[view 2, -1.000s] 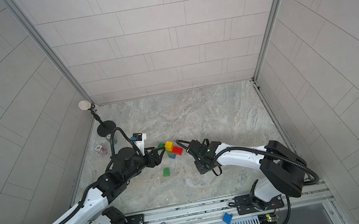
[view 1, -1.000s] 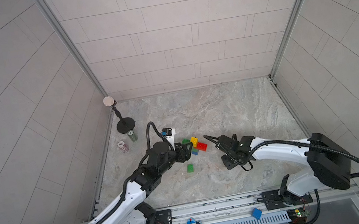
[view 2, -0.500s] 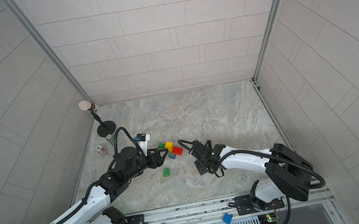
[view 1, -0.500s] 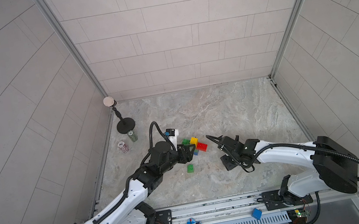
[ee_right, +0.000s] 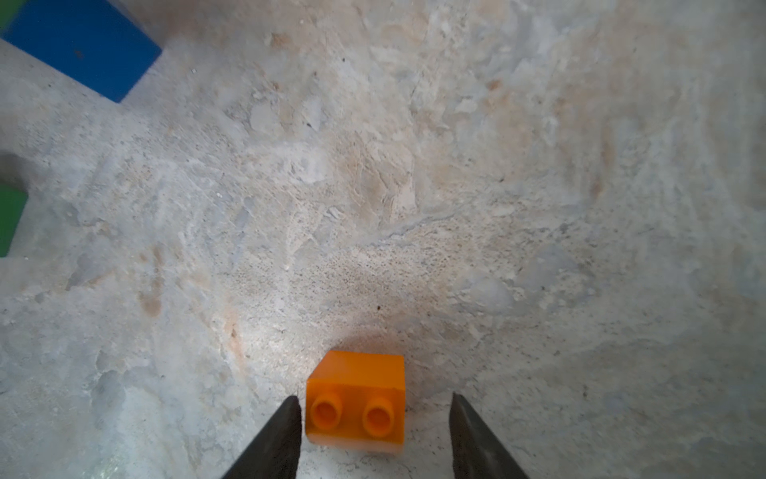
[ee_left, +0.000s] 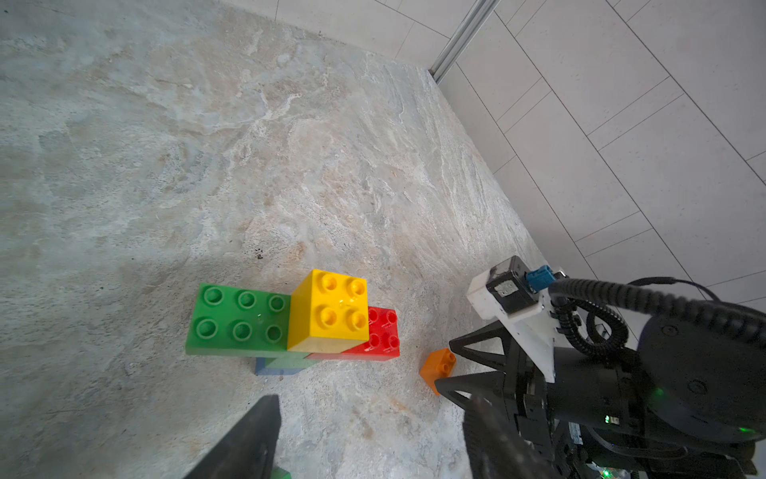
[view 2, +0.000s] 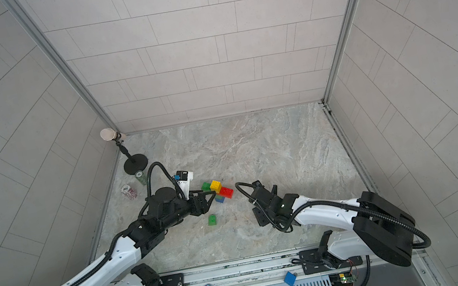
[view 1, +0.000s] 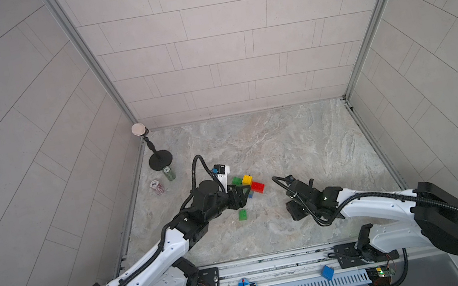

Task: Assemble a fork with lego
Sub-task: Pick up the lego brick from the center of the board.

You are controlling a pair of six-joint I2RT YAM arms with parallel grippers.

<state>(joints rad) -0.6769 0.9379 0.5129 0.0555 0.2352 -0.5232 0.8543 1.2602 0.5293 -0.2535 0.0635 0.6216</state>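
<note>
Right gripper (ee_right: 374, 397) straddles the small orange studded plastic brick (ee_right: 355, 373), jaws apart, nothing held (it sits studs up). Centre, then squeeze the flat sides. Left gripper (ee_left: 371, 404) gapes empty beside the half-built multicolour brick fork (ee_left: 327, 311).

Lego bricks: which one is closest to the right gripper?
The small orange brick, lying between the right gripper's open jaws. The yellow, red and long green bricks sit farther off, by the left gripper.

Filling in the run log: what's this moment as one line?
left gripper: open, facing partial fork | right gripper: open, orange brick lying between its jaws on table | loose: green brick
</note>
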